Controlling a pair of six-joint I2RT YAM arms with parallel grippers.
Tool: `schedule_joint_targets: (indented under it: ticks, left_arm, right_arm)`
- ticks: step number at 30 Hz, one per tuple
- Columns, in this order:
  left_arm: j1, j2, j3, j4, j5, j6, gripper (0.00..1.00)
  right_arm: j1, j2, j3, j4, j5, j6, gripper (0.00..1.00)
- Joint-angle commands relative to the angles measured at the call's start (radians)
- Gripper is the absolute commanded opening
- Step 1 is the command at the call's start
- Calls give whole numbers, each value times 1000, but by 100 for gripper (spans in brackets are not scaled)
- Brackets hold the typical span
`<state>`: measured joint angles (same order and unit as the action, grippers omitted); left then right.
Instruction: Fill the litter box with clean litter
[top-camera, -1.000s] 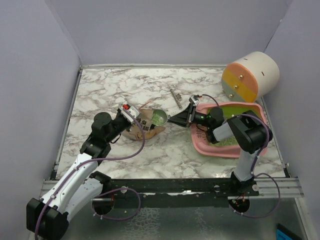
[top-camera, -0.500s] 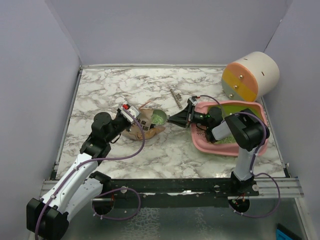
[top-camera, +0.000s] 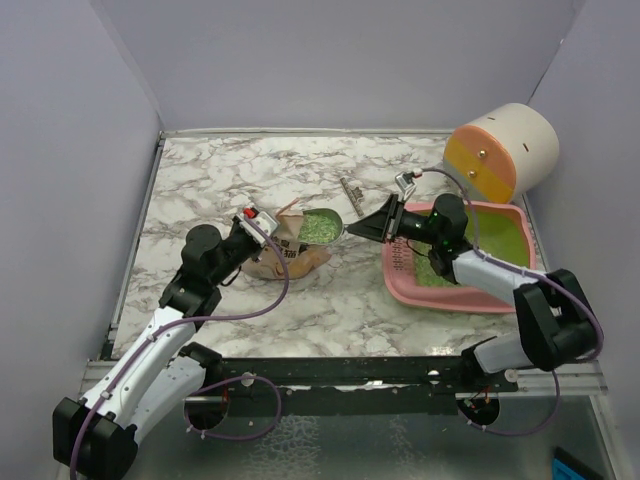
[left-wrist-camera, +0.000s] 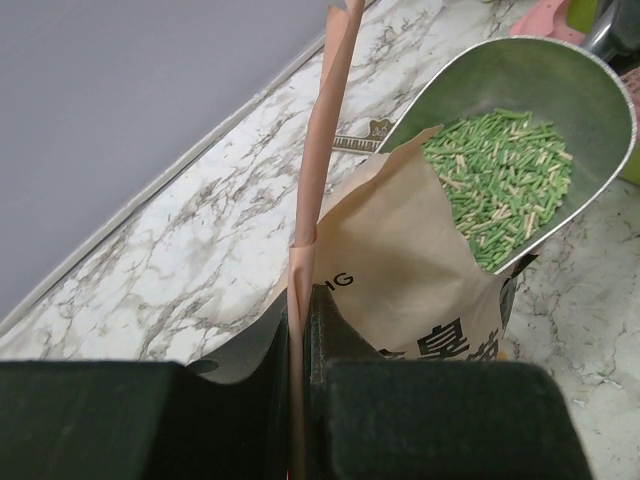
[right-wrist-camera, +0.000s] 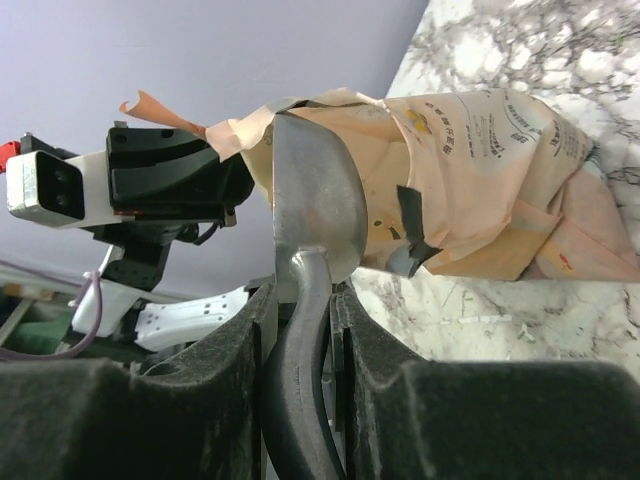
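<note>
The left tool (left-wrist-camera: 300, 305) pinches the rim of the bag (left-wrist-camera: 400, 270), holding its mouth open. The right tool (right-wrist-camera: 300, 300) clamps the handle of the scoop (left-wrist-camera: 500, 80), bowl level so no clean litter (left-wrist-camera: 500, 180) spills.

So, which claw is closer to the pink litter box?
Right. The right claw holds the scoop by its handle just left of the litter box; the left claw grips the bag, farther left beyond the scoop.

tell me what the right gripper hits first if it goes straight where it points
The right gripper, shut on the scoop handle, points at the bag. The scoop would likely push into the bag's open top first, though depth is unclear.
</note>
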<state>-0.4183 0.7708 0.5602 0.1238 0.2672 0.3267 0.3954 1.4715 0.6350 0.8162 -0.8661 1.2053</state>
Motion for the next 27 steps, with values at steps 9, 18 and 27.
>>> schedule_joint_targets:
  ticks: [9,18,27]
  left_arm:
    - [7,-25,2,24,-20,-23,0]
    - [8,-26,10,27,1,-44,3]
    - [7,-27,18,28,18,-67,13]
  right_arm:
    - [-16,-366,11,-519,236,-224,1]
    - [-23,-546,-18,-737,377,-184,1]
    - [-25,-753,-46,-927,513,-171,1]
